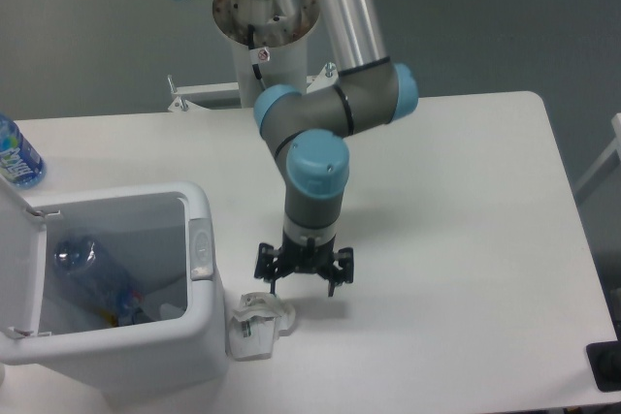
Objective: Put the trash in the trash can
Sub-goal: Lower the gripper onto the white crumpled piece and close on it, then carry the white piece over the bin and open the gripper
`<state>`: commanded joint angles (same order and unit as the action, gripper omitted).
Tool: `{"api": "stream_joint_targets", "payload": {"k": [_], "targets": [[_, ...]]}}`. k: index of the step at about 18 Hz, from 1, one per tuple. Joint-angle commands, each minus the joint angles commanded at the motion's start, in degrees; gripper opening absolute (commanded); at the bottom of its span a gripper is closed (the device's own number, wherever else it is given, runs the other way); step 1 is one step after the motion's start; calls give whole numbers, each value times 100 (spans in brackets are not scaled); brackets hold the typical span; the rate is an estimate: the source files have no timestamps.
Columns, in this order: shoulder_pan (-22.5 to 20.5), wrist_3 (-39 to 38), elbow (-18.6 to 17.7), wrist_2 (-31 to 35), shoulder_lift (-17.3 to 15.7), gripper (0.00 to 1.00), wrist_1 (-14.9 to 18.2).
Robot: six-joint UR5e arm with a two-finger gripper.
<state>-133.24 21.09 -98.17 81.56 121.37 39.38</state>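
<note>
The white trash can [199,283] stands at the front left with its lid open. A clear crushed bottle [92,278] lies inside it. A small crumpled white scrap [258,321] lies on the table against the can's right side. My gripper [303,287] is open and empty. It hangs low over the table, just above and to the right of the scrap, not touching it.
A blue-labelled bottle [16,154] stands at the far left edge of the white table [466,239]. The robot base [264,16] is behind the table. A dark object [606,366] sits at the front right corner.
</note>
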Motion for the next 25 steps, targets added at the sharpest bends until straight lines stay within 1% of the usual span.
{"api": "stream_joint_targets", "payload": {"k": [1, 2, 4, 5, 7, 10, 11, 12, 14, 16, 18, 20, 22, 25], "targets": [[0, 26, 9, 88, 18, 96, 0], [9, 53, 18, 132, 18, 87, 0], [9, 62, 53, 141, 36, 59, 9], [18, 62, 44, 159, 53, 49, 9], [18, 62, 44, 220, 80, 40, 9], [70, 35, 70, 308, 123, 8, 9], [70, 44, 62, 308, 124, 3, 9], [70, 53, 62, 308, 115, 0, 9], [70, 62, 70, 308, 97, 0, 9], [62, 70, 166, 299, 36, 0, 9], [-26, -17, 534, 291, -87, 0, 9], [-280, -70, 1000, 238, -306, 0, 9], [-386, -463, 1413, 133, -456, 0, 9], [-623, -939, 1844, -121, -702, 0, 9]]}}
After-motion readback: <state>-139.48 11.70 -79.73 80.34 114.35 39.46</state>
